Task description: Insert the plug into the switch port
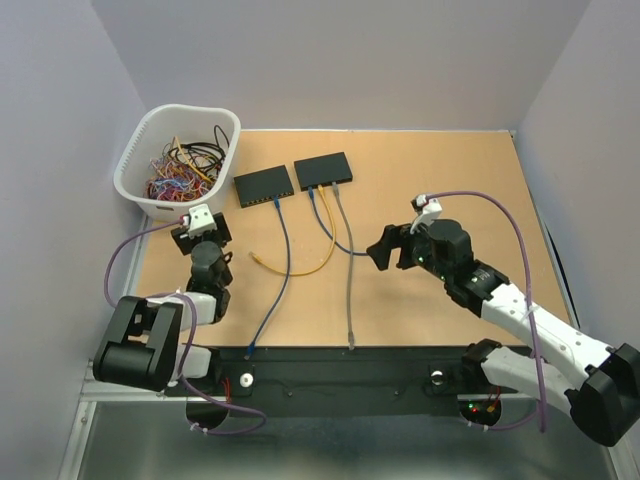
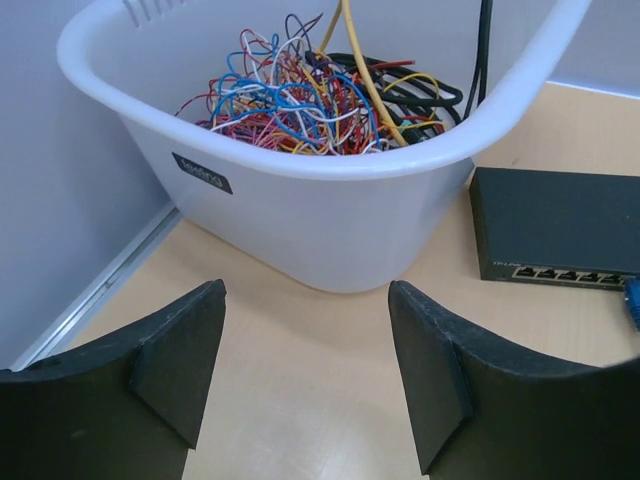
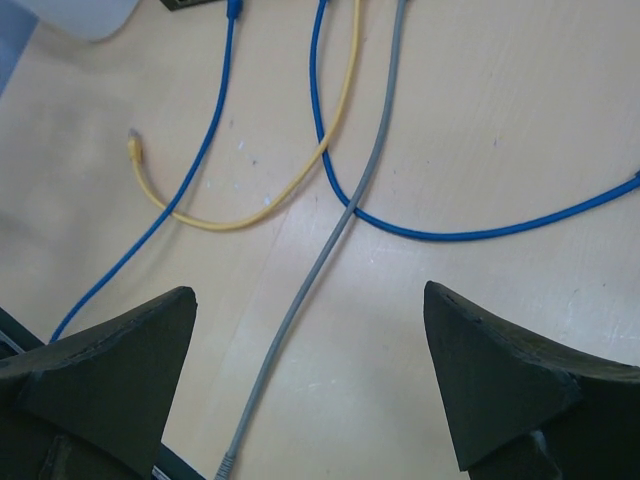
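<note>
Left hand (image 2: 305, 290) and right hand (image 3: 308, 290): both released, empty, above table (image 1: 460, 190). Yellow plug (image 3: 133, 147): lying loose, well apart from left switch (image 1: 264, 185); grasp and insertion apparently outstanding.

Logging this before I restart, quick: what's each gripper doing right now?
Left gripper: open, holding nothing.
Right gripper: open, holding nothing.

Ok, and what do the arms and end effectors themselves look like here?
The left arm and right arm have white links with black joints. A purple cable loops from each wrist. The left end effector and right end effector each have two matte black wedge-shaped fingers.
</note>
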Controlling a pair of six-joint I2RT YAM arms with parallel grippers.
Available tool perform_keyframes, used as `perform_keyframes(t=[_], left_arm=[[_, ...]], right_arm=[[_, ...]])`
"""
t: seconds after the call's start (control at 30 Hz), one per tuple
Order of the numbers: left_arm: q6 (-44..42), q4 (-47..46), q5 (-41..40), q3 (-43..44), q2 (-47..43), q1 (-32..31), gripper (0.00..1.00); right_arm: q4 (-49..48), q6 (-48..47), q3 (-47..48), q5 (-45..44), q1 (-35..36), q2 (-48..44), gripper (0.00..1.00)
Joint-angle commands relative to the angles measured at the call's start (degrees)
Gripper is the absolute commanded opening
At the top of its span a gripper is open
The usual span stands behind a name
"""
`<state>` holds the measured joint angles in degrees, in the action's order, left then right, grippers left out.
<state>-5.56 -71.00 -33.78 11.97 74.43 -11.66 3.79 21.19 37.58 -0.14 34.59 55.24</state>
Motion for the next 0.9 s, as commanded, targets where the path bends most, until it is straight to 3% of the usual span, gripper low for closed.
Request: perform_keyframes(t=[0.0,0.13,0.17,0.27,0.43,0.47,0.53,0.7,0.77,0.87], left_arm=[[-0.2,-11.5,9.4,0.8,0.5,0.9,0.78],[-2.9,-39.3,9.7,-5.6,12.6,1.7,0.85],[-2.5,-36.9,8.1,-5.7,11.6,1.4,0.92],[-0.3,-25.6,7.1,-1.3,9.7,1.9,0.91],[0.0,-24.0,6.7,-0.7,9.8,2.0,0.91],[-0.3,-25.7,6.6,-1.1,10.3,2.0,0.99],[-0.2,-26.0,6.6,-1.0,10.4,2.0,0.99],[0.1,-25.0,6.6,-0.5,10.3,2.2,0.99],[0.1,-24.4,6.9,-0.5,10.1,2.2,0.99],[0.1,-24.6,6.7,-0.5,10.1,2.2,0.99]], right_arm=[[-10.7,-2.0,-3.7,4.2,0.4,-1.3,1.0],[-13.4,-5.4,-6.1,2.6,0.4,-1.7,1.0],[-13.5,-6.8,-6.3,1.0,0.4,-1.5,1.0],[-13.4,-7.0,-7.6,-10.7,0.3,-0.8,1.0],[-13.6,-10.1,-9.0,-16.5,0.3,0.5,1.0],[-13.8,-10.9,-9.0,-17.2,0.3,0.7,1.0],[-14.7,-11.9,-9.5,-21.9,0.2,2.2,1.0],[-28.8,-15.5,-14.9,-25.5,-1.6,4.7,1.0],[-37.5,-16.0,-19.2,-24.9,-4.5,5.3,1.0],[-43.2,-17.7,-21.0,-25.3,-8.7,7.1,1.0]])
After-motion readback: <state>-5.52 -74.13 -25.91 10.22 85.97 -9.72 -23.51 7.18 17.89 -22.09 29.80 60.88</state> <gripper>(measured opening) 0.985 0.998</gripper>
